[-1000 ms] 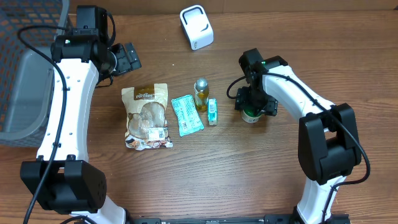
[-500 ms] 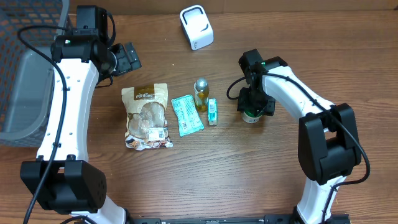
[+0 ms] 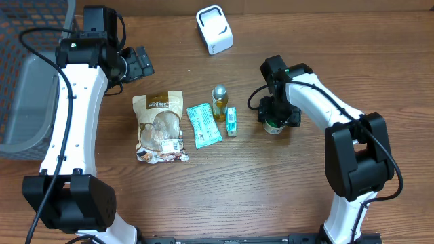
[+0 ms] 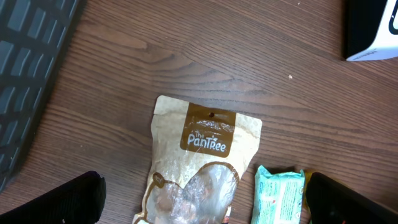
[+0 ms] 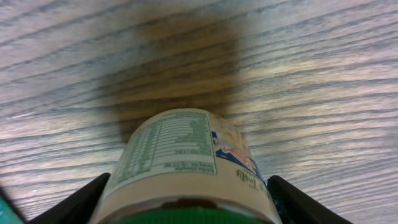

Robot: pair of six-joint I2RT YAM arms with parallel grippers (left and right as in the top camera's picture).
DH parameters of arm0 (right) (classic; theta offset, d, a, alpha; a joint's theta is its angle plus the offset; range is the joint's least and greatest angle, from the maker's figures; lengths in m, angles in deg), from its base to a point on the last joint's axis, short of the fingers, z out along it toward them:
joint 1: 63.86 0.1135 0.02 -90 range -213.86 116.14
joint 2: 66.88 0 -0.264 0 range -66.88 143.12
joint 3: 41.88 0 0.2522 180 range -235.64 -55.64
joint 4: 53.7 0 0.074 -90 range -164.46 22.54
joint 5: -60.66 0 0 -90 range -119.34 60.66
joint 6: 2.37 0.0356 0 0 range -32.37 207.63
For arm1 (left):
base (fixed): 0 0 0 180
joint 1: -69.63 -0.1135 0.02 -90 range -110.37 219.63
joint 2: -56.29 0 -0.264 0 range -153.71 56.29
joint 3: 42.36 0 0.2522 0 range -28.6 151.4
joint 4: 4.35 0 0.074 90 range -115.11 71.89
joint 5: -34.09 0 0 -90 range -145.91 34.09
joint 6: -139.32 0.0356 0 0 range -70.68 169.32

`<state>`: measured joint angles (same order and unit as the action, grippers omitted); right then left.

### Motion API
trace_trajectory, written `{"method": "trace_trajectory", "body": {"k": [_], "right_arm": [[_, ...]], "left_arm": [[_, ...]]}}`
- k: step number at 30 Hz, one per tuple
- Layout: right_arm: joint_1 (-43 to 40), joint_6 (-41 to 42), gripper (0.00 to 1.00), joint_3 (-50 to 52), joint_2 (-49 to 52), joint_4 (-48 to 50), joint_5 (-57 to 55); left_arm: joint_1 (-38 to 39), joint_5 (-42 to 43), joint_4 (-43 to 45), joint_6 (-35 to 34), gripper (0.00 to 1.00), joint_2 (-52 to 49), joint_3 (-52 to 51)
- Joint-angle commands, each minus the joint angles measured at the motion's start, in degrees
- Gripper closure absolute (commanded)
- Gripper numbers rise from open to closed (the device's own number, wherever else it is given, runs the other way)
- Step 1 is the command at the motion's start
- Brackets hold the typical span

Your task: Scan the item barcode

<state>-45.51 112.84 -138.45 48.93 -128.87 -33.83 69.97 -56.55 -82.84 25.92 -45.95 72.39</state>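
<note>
The right hand (image 3: 274, 115) hangs straight over the small round jar with a green lid and a printed white label (image 5: 180, 149), one finger on either side of its body. In the right wrist view the fingers sit hard by the jar's sides, but I cannot tell whether they actually press on it or only bracket it. The jar stands at the right end of a row of goods on the wooden desk (image 3: 271, 196), its long axis seemingly upright, lid towards the wrist and a nutrition panel facing the camera; no barcode shows on that face. The white box-shaped scanner with a dark front (image 3: 214, 29) sits at the far edge of the desk, away and to the left of this hand and well apart from it, so the jar would probably have to be carried that way and turned until its code faces the scanner. The right arm is plainly the nearer to the jar. The left hand (image 3: 139, 62) is spread wide and empty above the far left of the desk, near the tan snack pouch with a brown label (image 4: 205, 162). The desk is bare around the scanner, which leaves room for an approach.
</note>
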Motion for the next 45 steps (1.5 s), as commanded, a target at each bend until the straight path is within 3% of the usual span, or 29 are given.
{"method": "trace_trajectory", "body": {"k": [1,10,15,22,25,27,34,40,45], "right_arm": [[-0.4,-0.2,0.28,1.1,0.1,0.5,-0.4],[-0.4,-0.2,0.48,1.0,0.0,0.2,-0.4],[-0.4,0.0,0.6,-2.7,-0.1,-5.1,0.7],[-0.5,0.0,0.64,-10.6,-1.4,-16.0,16.9],[-0.5,0.0,0.65,-10.7,-1.6,-19.7,21.0],[-0.5,0.0,0.73,-10.7,-1.6,-22.6,21.8],[-0.4,0.0,0.73,-10.7,-1.6,-29.5,34.1],[-0.4,0.0,0.96,-10.7,-1.6,-31.2,41.1],[-0.4,0.0,0.96,-10.7,-1.6,-32.0,42.8]], "left_arm": [[0.1,0.1,0.0,0.7,0.0,0.6,1.0],[0.1,0.1,0.0,0.7,0.0,0.6,1.0],[0.1,0.1,0.0,0.7,0.0,0.6,1.0],[0.1,0.1,0.0,0.7,0.01,0.6,1.0],[0.1,0.1,0.0,0.7,0.0,0.6,1.0],[0.1,0.1,0.0,0.7,0.0,0.6,1.0],[0.1,0.1,0.0,0.7,0.0,0.6,1.0],[0.1,0.1,0.0,0.7,0.0,0.6,1.0],[0.1,0.1,0.0,0.7,0.0,0.6,1.0]]}}
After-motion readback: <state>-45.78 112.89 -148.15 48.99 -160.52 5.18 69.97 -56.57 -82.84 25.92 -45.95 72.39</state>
